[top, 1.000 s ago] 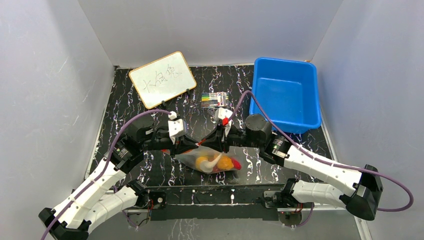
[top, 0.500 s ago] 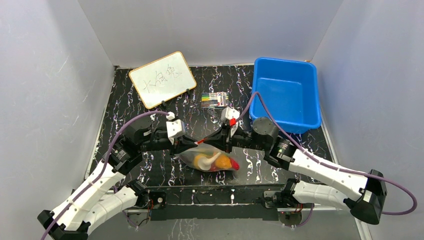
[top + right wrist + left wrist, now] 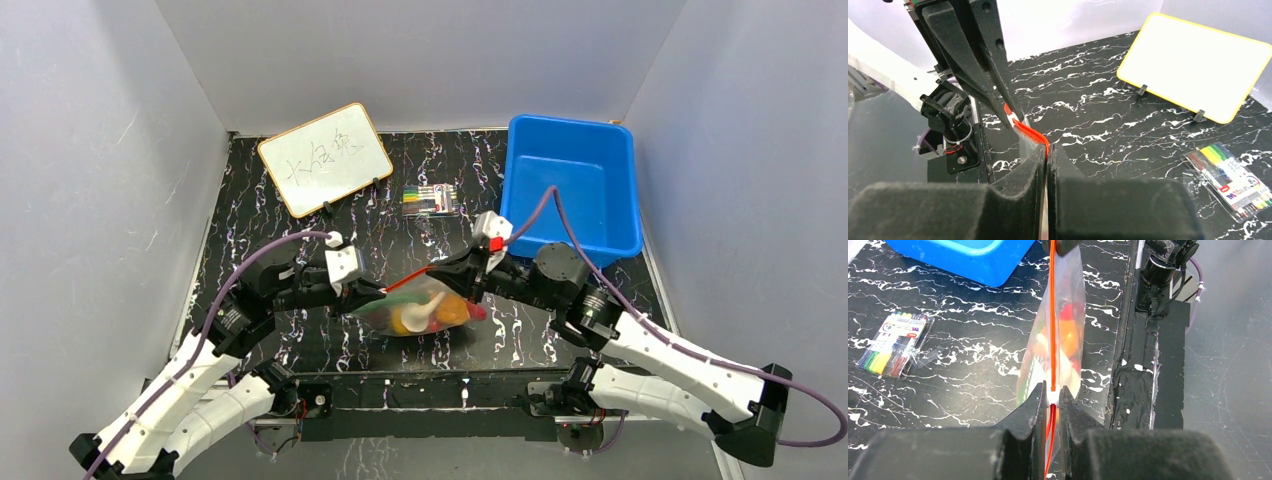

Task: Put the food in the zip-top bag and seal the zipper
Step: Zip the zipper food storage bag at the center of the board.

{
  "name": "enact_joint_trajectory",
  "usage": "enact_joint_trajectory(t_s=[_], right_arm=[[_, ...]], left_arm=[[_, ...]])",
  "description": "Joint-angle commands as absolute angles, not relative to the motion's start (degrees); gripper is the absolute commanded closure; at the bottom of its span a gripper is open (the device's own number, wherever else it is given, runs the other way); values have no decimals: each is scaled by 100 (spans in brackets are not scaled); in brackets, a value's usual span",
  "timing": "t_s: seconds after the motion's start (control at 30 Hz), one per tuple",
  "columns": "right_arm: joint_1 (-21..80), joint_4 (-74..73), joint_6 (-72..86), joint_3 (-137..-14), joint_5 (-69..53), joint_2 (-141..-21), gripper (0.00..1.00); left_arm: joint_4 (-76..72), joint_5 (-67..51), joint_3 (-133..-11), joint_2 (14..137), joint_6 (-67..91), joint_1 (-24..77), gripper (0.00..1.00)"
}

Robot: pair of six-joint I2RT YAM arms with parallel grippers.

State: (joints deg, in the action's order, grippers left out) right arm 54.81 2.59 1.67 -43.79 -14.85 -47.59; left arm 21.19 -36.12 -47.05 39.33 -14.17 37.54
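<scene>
The clear zip-top bag hangs between my two grippers just above the table's near middle, with the toy food inside: orange, white and red pieces show. My left gripper is shut on the orange-red zipper at its white slider, at the bag's left end. My right gripper is shut on the zipper at the bag's right end. The zipper is stretched taut between them. In the left wrist view the bag hangs edge-on beyond my fingers.
A blue tub stands at the back right. A pack of coloured markers lies at the back middle, a small whiteboard at the back left. The arm bases and a black rail line the near edge.
My right gripper has slid right along the zipper, away from the left gripper. The zipper strip between them is longer and tauter. The left gripper has shifted slightly left and the bag has swung a little.
</scene>
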Motion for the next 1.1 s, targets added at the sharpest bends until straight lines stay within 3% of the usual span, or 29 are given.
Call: enact_joint_trajectory(t_s=[0.0, 1.07], right_arm=[[5458, 584, 157, -4456, -908, -4344, 100], [5458, -933, 388, -5099, 819, -4119, 100]], left_arm=[[2679, -3485, -4814, 3714, -1460, 3746, 100], [3831, -2998, -4934, 2813, -1288, 3744, 100]])
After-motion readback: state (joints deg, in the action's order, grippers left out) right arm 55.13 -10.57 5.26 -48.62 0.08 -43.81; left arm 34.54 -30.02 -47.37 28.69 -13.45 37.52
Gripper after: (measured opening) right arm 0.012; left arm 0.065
